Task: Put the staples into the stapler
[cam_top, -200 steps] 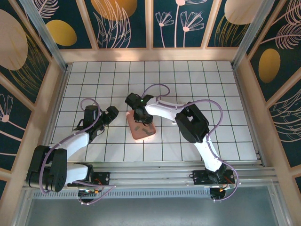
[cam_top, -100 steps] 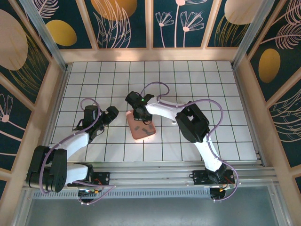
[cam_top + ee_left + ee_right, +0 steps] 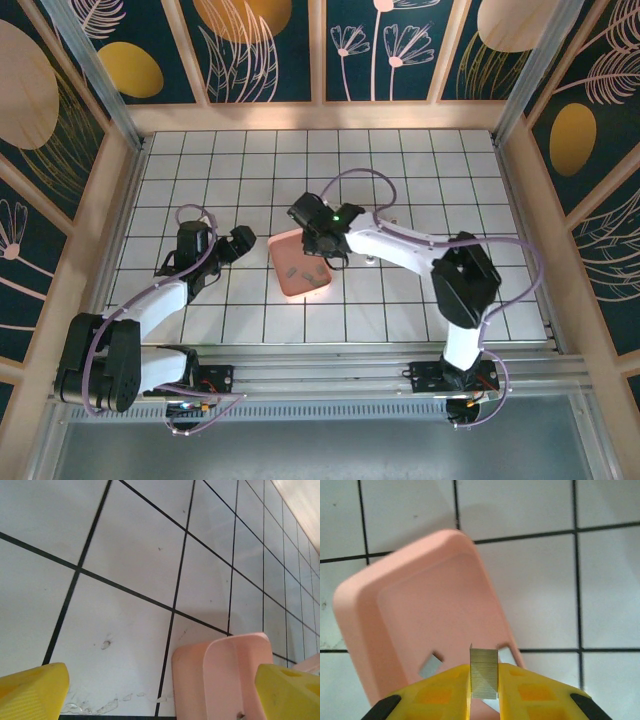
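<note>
- On a white table (image 3: pixel 400 170) gridded in black, walled by floral panels (image 3: pixel 260 50), sits a salmon tray (image 3: pixel 305 286).
- Right gripper (image 3: pixel 484 682) clamps a ribbed silvery staple strip (image 3: pixel 484 671); left gripper (image 3: pixel 162 692) gapes.

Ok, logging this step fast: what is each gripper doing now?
Left gripper: open, holding nothing.
Right gripper: shut on a strip of staples.

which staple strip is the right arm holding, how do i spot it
Find the salmon-pink tray on the gridded table. Over it, the staple strip sits pinched between the yellow jaws of the right gripper. The other strips lie loose on the tray floor.
</note>
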Robot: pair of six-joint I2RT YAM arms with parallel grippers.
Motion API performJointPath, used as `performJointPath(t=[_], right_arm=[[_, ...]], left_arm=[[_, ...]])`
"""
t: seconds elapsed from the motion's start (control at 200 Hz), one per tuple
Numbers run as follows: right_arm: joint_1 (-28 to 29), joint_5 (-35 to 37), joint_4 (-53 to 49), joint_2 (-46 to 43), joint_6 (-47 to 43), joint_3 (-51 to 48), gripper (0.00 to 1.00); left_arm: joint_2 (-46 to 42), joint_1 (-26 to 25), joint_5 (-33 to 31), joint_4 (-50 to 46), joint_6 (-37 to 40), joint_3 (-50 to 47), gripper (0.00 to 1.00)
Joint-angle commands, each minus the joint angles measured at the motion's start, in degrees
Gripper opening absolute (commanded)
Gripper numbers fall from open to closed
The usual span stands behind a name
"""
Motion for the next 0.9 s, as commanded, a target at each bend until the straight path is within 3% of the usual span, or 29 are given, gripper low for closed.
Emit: performJointPath(t=[0.0,0.44,0.696,0.891], right_arm=[[-0.7,1.5,-0.6,-5.3,2.9,-7.9,0.21],[-6.1,-8.3,6.5,-16.7,-0.3,-31.6,0.22],[-8.7,-10.5,8.3,-17.9,-4.7,-35.7,0.23],[-10.2,-10.5,4.3,-19.1,-7.1,-33.4,0.37]], left_arm=[[-0.3,0.3,4.4,0.1,5.4,1.2,0.95],[-2.2,0.3,16.8,2.4,19.6,1.4,0.94],[-7.4,0.4,18.3,0.4,30.2,4.1,0.93],[-8.1,0.4,18.7,-3.6,43.3,8.3,0.92]])
